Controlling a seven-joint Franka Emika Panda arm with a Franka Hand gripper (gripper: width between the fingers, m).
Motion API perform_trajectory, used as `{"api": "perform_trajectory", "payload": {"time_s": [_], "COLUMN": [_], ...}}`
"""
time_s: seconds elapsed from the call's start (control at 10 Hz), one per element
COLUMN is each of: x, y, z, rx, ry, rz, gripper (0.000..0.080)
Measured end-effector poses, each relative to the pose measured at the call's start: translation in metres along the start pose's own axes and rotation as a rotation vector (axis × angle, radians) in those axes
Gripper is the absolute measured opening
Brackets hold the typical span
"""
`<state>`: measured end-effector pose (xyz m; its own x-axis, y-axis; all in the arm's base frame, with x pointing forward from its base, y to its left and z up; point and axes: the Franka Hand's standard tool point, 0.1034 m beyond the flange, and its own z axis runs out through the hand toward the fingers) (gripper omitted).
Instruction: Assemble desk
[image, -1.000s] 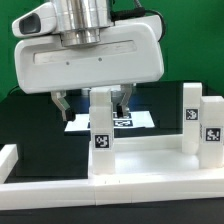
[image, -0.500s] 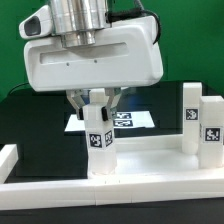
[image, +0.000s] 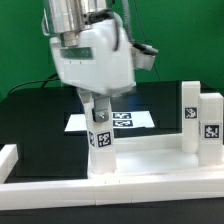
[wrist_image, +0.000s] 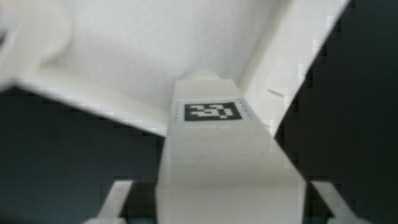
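Clearly the end effector (image: 98, 108) is closed part-way on a square white leg (image: 100, 140), its fingers pressed to opposite faces near the top, with the wrist turned at an angle. The main risk, as I judge it, is cross-threading or jamming: if the leg tilts in the socket while it is twisted, it could bind, or the smooth plastic could slip between the fingers. The desk's tabletop (image: 150, 160) lies flat on the dark surface (image: 35, 120), a wide white tray with a raised rim. The gripped leg stands upright at its near corner and bears a black-and-white tag (wrist_image: 214, 111). Two more tagged legs (image: 201, 122) stand at the exterior view's right.
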<state>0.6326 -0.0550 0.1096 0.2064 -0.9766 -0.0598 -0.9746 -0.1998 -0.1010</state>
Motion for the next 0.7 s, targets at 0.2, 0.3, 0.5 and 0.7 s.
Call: {"api": "perform_trajectory", "payload": {"time_s": [0.2,0.3,0.5,0.7], "x": [-0.0038,-0.0033,-0.0034,-0.0031], "y": [-0.0017,-0.0019,-0.0018,-0.0012], "z": [0.0009,0.001,0.0007,0.0009], "rx": [0.008,0.013,0.009,0.008], "ry": [-0.02,-0.023,-0.019,-0.017], "rz": [0.283,0.381,0.472,0.495], "gripper": [0.029,0.029,0.0293,0.0295]}}
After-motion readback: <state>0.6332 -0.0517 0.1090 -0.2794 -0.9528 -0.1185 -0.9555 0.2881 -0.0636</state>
